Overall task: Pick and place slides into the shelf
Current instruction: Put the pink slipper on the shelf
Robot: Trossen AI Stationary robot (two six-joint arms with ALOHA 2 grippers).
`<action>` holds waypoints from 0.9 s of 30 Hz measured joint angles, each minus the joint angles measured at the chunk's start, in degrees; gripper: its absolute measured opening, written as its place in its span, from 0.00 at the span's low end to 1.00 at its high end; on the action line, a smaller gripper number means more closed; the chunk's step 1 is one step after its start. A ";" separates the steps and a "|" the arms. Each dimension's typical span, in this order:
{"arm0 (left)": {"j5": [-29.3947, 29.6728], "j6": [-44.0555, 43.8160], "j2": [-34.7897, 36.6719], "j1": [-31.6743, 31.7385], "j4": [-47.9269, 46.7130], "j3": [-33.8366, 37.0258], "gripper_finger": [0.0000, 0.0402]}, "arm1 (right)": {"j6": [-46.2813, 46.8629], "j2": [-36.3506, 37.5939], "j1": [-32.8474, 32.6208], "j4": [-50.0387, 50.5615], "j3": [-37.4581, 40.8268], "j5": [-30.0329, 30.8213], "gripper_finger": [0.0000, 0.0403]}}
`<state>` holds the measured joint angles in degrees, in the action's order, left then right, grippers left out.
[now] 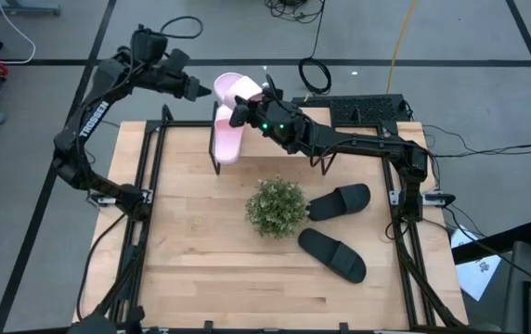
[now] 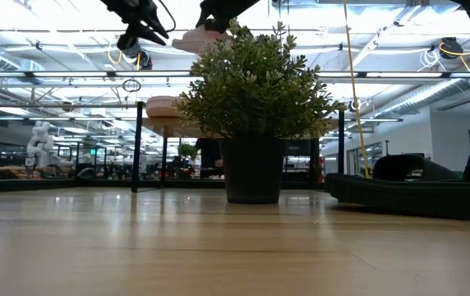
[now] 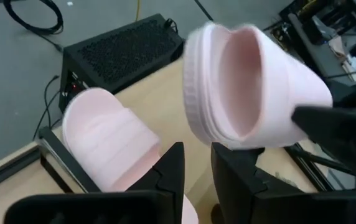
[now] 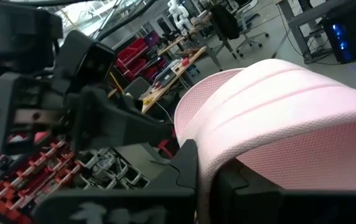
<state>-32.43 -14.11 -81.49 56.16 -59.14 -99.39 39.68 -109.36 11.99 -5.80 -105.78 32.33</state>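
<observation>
I am mid-placement with the second pink slide (image 1: 239,87): my right gripper (image 1: 250,103) is clamped on it, holding it in the air over the shelf (image 1: 217,153) at the table's far edge. My left gripper (image 1: 208,90) hovers just beside it, fingers slightly apart and empty. Next I must hand it over to my left gripper; the first pink slide (image 1: 227,136) is already on the shelf. Both black slides (image 1: 338,201) lie on the table beside the potted plant (image 1: 276,206).

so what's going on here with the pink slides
The right hand is shut on a pink slide, holding it in the air above the shelf at the table's far edge. The left hand sits right beside it, not gripping. The other pink slide already lies on the shelf; both black slides remain on the table by the plant.
</observation>
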 joint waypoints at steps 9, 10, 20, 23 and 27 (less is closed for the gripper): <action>-2.55 -4.43 0.06 2.18 3.77 -0.02 0.39 | -0.09 0.00 0.26 -0.18 0.00 -1.10 0.01; -2.55 -4.32 0.06 2.14 3.75 -0.02 0.42 | -0.08 0.00 0.28 -0.19 0.00 -1.13 0.01; -1.73 -5.99 0.04 2.05 3.75 -0.02 0.53 | -0.06 0.00 0.35 -3.48 0.02 -4.28 0.01; -1.72 -6.41 0.04 1.99 3.79 -0.02 0.54 | -0.11 0.00 0.35 -3.86 0.02 -5.45 0.01; -1.66 -8.17 0.02 1.99 5.64 -0.02 0.54 | 0.02 0.00 0.28 -3.91 0.02 -5.54 0.01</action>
<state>-34.10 -22.28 -81.47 58.15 -53.51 -99.42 39.70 -109.36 12.27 -9.71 -105.75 26.79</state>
